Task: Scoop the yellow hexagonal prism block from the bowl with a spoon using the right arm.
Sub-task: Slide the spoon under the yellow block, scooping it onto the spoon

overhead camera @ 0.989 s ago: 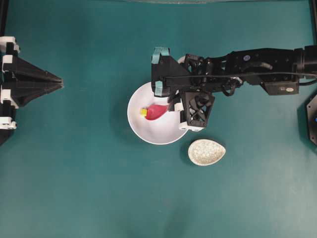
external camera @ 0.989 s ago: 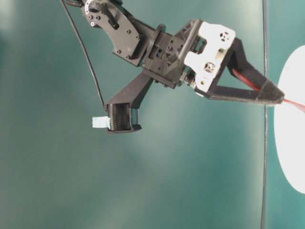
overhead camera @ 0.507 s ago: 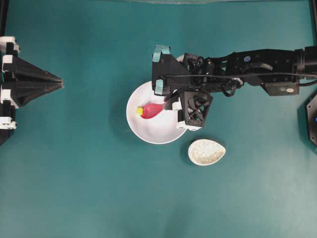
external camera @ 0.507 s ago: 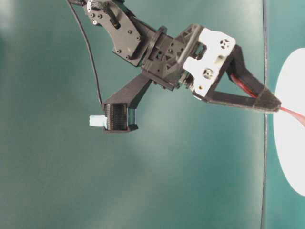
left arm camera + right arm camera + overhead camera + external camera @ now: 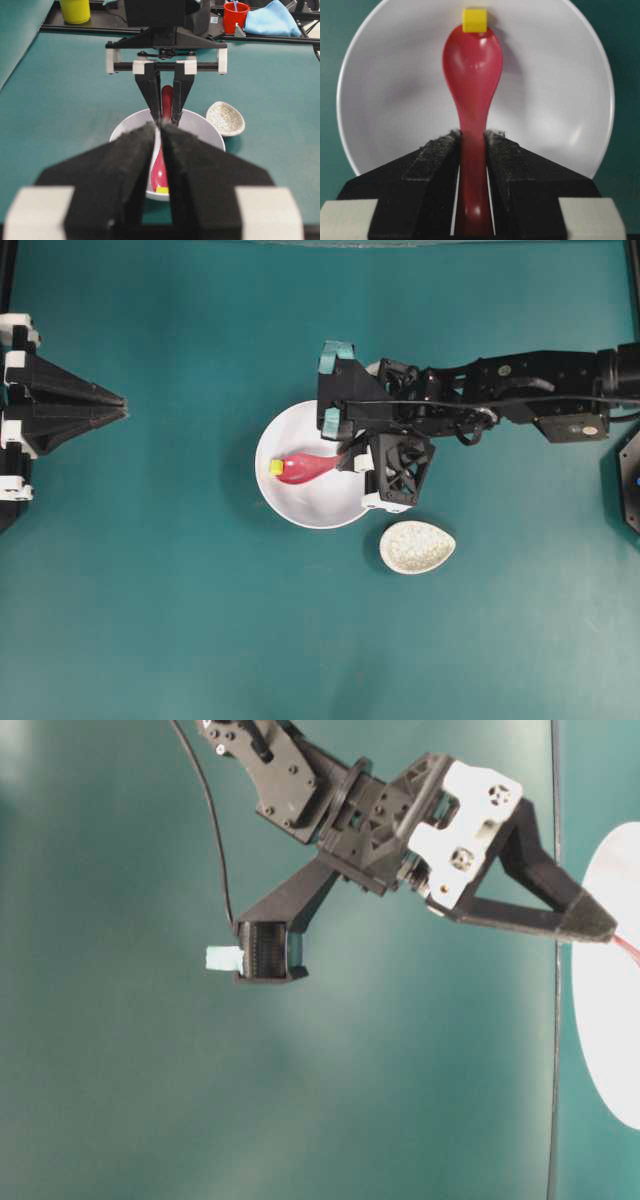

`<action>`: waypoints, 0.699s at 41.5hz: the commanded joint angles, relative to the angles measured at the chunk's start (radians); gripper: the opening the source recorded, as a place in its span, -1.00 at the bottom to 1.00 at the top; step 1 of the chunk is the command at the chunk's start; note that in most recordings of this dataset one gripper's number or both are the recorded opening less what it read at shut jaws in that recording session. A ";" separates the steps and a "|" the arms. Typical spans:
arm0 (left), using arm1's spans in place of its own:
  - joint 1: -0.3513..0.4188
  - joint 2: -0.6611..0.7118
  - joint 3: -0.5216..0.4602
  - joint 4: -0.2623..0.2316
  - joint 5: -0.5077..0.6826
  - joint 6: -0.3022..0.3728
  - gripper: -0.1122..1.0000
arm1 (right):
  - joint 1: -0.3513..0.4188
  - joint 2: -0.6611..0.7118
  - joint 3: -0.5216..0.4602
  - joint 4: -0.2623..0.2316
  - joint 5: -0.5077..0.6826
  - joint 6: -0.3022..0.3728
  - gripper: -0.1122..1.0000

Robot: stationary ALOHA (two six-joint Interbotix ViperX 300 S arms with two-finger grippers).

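My right claw (image 5: 472, 145) pinches the spoon (image 5: 472, 85) by its handle, scoop inside the bowl (image 5: 560, 90). At the scoop's tip, touching it, sits the yellow block (image 5: 474, 20) (bowl's far side). My left claw (image 5: 118, 405) is pressed together.

One bowl (image 5: 312, 502), one spoon (image 5: 303, 468), one yellow block (image 5: 276, 468), one speckled dish (image 5: 417, 547).

Spoon (image 5: 472, 100) handle end visible behind the right claw (image 5: 472, 142) pads; bowl (image 5: 610, 980) cropped at table-level edge.
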 commanded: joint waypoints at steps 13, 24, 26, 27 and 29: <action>0.003 0.003 -0.023 0.003 -0.006 -0.002 -0.55 | 0.006 -0.066 0.041 0.034 -0.081 0.002 -0.34; 0.003 0.003 -0.025 0.002 -0.008 -0.002 -0.55 | 0.006 -0.069 0.044 0.035 -0.083 0.002 -0.34; 0.003 0.003 -0.025 0.003 -0.006 -0.002 -0.55 | 0.006 -0.069 0.044 0.035 -0.083 0.002 -0.34; 0.003 0.003 -0.025 0.003 -0.008 -0.002 -0.55 | 0.005 -0.069 0.044 0.035 -0.083 0.002 -0.34; 0.003 0.003 -0.025 0.003 -0.006 -0.003 -0.55 | 0.006 -0.069 0.043 0.035 -0.083 0.002 -0.34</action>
